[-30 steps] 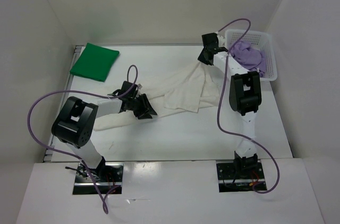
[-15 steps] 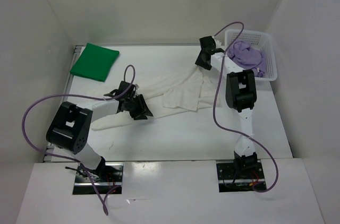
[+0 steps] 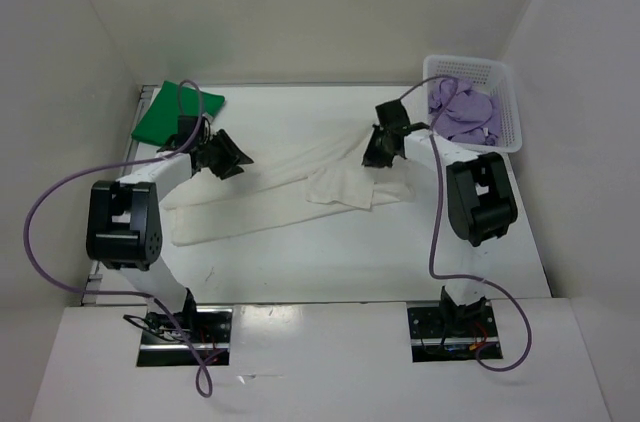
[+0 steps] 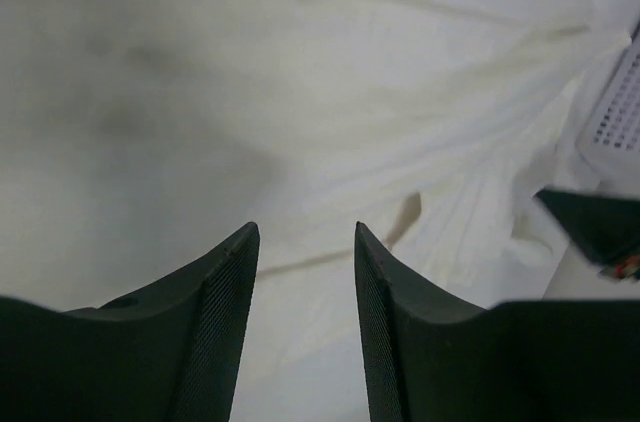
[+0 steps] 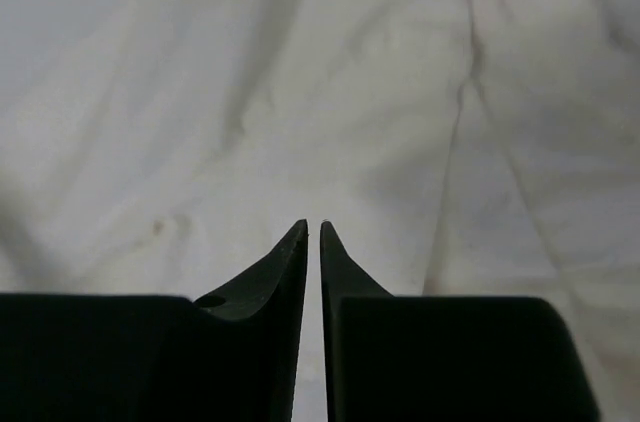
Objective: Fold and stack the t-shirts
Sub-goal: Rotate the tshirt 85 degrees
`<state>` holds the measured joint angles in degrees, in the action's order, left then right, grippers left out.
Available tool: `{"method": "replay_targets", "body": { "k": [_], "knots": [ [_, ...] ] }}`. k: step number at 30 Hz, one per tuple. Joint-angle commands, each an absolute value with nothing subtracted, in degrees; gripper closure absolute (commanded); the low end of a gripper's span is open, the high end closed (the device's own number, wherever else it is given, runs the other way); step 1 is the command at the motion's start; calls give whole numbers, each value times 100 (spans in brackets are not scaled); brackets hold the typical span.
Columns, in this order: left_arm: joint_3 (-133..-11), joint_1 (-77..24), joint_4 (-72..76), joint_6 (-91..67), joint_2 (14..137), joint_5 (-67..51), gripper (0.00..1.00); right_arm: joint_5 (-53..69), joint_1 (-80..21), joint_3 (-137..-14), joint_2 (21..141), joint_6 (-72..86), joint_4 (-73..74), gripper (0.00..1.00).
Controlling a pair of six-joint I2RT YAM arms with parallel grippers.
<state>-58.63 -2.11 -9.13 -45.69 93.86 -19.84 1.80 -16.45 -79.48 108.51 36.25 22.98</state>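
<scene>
Still drawn out for folding

The white-cream shirt stretches about as long across the table as a second ago, which should keep it ready for folding. The left claw, spread and empty, has swung over near the folded green shirt. The right claw, nearly pressed together, has come down over the cloth from beside the basket holding the purple shirt.

White plastic lattice basket at far right corner, white table; plain pale walls around
</scene>
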Motion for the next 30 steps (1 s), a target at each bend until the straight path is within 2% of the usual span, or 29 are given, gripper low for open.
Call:
{"method": "replay_targets", "body": {
  "k": [1,7,10,14,17,18,20,21,26,27,30],
  "knots": [
    [-6177,78,-598,-4711,10150,-2206,49,658,-1819,-7201,10846,3840,1970,87],
    [-5846,772,-308,-4983,10556,-2435,49,203,-1819,-6654,10907,3893,2021,94],
    [-5284,1229,-229,-5062,10469,-2495,50,132,-1819,-6496,10854,3894,2092,94],
    [-4537,1450,-412,-5002,9812,-2496,53,246,-1819,-7126,11441,3832,2144,94],
    [-3878,1450,-640,-5001,8908,-2549,55,316,-1819,-8434,12355,3779,2478,94],
    [-3719,1450,-729,-5001,8642,-2549,55,316,-1819,-9299,12636,3779,2600,94],
    [-3369,1450,-1018,-5001,7889,-2549,55,369,-1819,-10269,13558,3779,3066,95],
    [-3271,1450,-1141,-5001,7623,-2549,55,482,-1819,-11249,13866,3779,3207,95],
    [-3023,1398,-1914,-4888,6033,-2689,53,949,-1942,-13891,15439,3973,3936,95],
    [-3093,1276,-2038,-4791,5977,-2689,51,949,-1942,-14696,15547,3886,4242,95],
    [-3436,1125,-2215,-4483,5977,-2689,50,792,-2109,-16086,15680,3754,4962,93]
  ]
}}
